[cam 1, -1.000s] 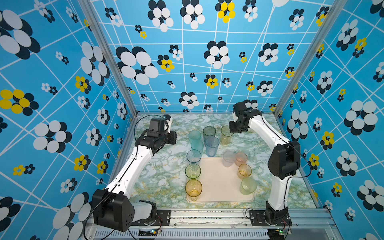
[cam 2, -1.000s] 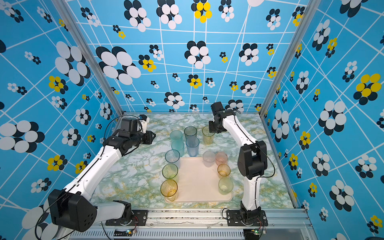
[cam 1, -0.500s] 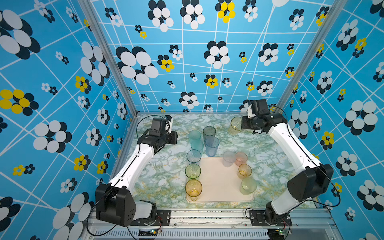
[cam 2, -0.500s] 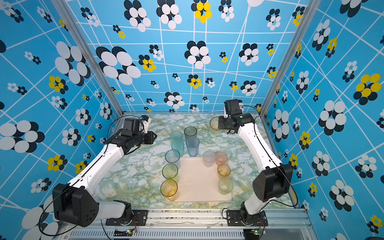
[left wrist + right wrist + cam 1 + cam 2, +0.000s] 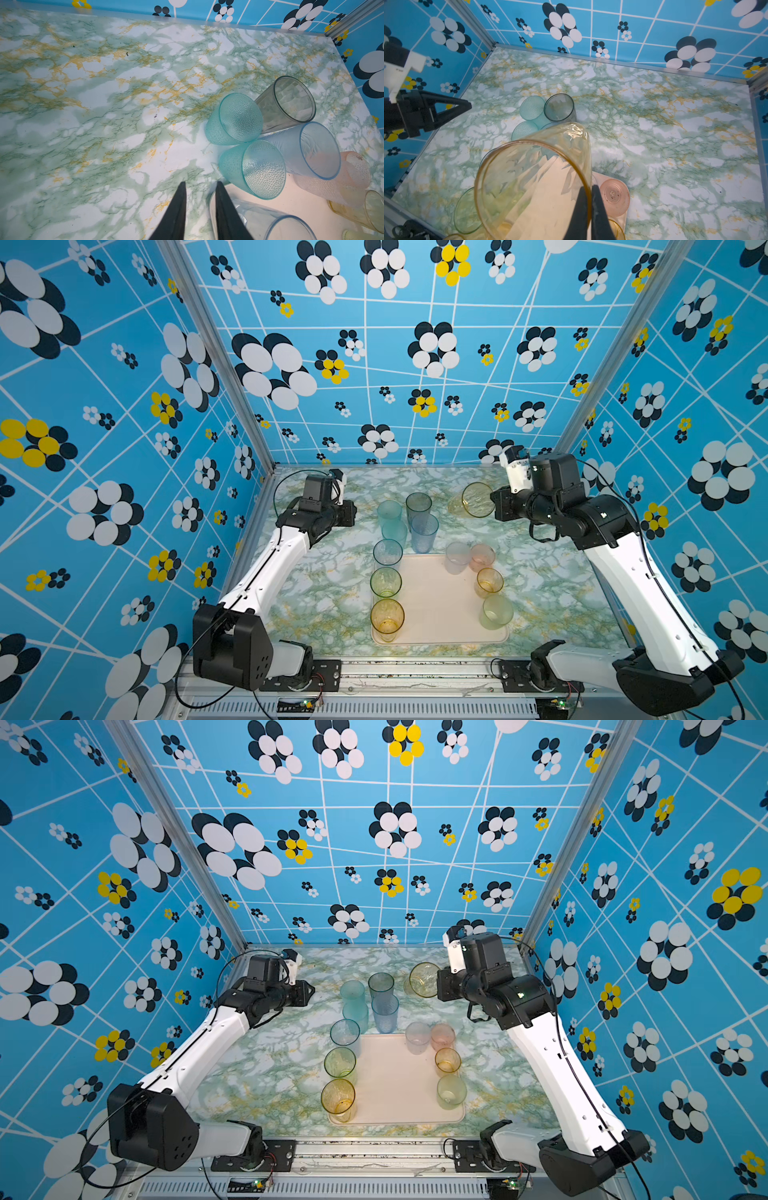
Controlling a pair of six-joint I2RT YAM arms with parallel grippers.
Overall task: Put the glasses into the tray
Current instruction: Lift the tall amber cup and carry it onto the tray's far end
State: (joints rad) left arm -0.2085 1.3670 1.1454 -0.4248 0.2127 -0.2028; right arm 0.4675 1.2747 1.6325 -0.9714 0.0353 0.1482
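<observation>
Right gripper [image 5: 588, 188]: pinched closed on the rim of the amber glass [image 5: 533, 176], one finger inside the wall and one outside.
Amber glass: off the desk [image 5: 332, 593], tipped nearly on its side near the far right corner, mouth toward the arm in both top views.
Left gripper [image 5: 200, 184]: fingers narrowly parted with nothing between them, hovering well above the desk, to the left of the two teal glasses [image 5: 390, 520].
Tray [image 5: 436, 605]: at the near middle of the desk, its centre bare; three tall glasses [image 5: 386, 583] line its left edge and four short glasses [image 5: 484, 583] its right.
Off the tray: the teal pair, a grey glass [image 5: 418, 506] and a blue glass [image 5: 424, 533] stand touching in a cluster just beyond its far edge.
Step in hand, as I judge: carrying the amber glass.
Risk, slip: a thin rim pinch bears the whole tilted glass; it could swing or slide out during a quick swing.
Risk, topple: if it is lowered before being brought upright, the base edge lands first and it rolls.
Risk, collision: the way in passes over the short glasses and the far cluster; a low pass would knock them.
Risk, left side: little for now, as that gripper hovers above and clear of the teal pair.
</observation>
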